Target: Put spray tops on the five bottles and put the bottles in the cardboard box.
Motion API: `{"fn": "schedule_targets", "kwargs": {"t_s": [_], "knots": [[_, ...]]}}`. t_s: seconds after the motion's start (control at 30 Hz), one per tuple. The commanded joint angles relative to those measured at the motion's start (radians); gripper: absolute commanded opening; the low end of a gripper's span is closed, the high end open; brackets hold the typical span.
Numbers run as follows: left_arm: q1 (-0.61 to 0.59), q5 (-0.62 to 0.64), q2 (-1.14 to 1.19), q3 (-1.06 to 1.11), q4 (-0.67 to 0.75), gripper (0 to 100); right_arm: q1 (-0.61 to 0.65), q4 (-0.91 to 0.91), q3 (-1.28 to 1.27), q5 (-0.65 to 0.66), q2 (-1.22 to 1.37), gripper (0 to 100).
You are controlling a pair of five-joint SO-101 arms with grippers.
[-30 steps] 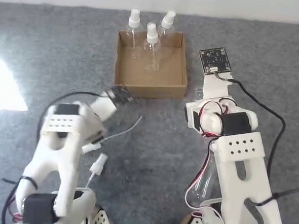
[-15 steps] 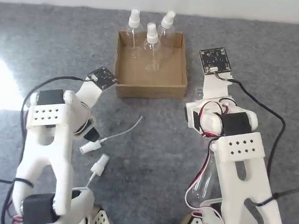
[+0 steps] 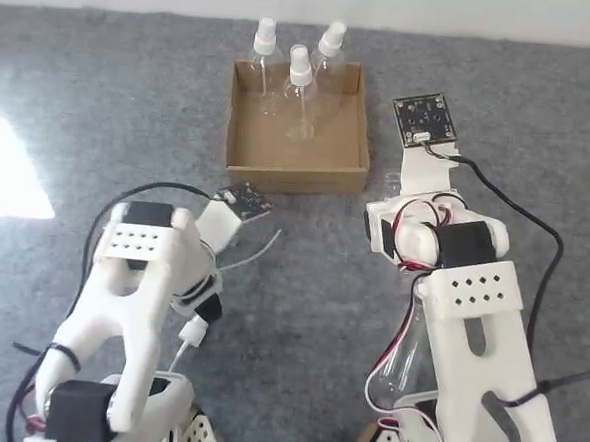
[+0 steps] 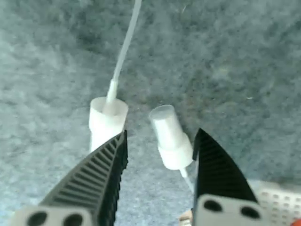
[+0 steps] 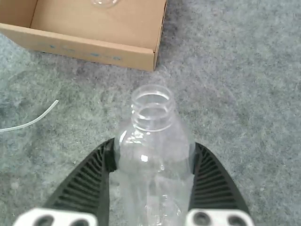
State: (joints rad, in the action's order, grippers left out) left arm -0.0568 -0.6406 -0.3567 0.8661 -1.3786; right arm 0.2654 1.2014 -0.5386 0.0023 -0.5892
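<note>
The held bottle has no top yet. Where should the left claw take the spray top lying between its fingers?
Grip the spray top at its wide collar, from straight above: it lies on its side, and the open left claw straddles it.

Grey felt tbl (image 3: 103, 89), white wall (image 3: 488, 12)

Bright, even light falls on my table (image 3: 542, 116); one white glare patch burns near its left edge. Shadows lie soft and faint. Small highlights glint on the clear bottle (image 5: 153, 117) in my right gripper (image 5: 153, 147).
</note>
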Motion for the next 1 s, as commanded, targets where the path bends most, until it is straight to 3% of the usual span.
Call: {"fn": "schedule_targets", "kwargs": {"t_s": [0.0,0.67,0.83,0.97], "knots": [[0.026,0.043,-0.002,0.031,0.032,20,-0.008,-0.018,0.012,-0.008,-0.039,8.5],[0.031,0.106,0.008,0.15,0.147,20,-0.008,-0.015,0.012,-0.008,-0.038,8.5],[0.032,0.109,0.164,0.136,0.226,16,-0.008,-0.015,0.012,-0.008,-0.038,8.5],[0.026,0.107,0.292,0.03,0.17,10,-0.008,-0.015,0.012,-0.008,-0.038,8.5]]}}
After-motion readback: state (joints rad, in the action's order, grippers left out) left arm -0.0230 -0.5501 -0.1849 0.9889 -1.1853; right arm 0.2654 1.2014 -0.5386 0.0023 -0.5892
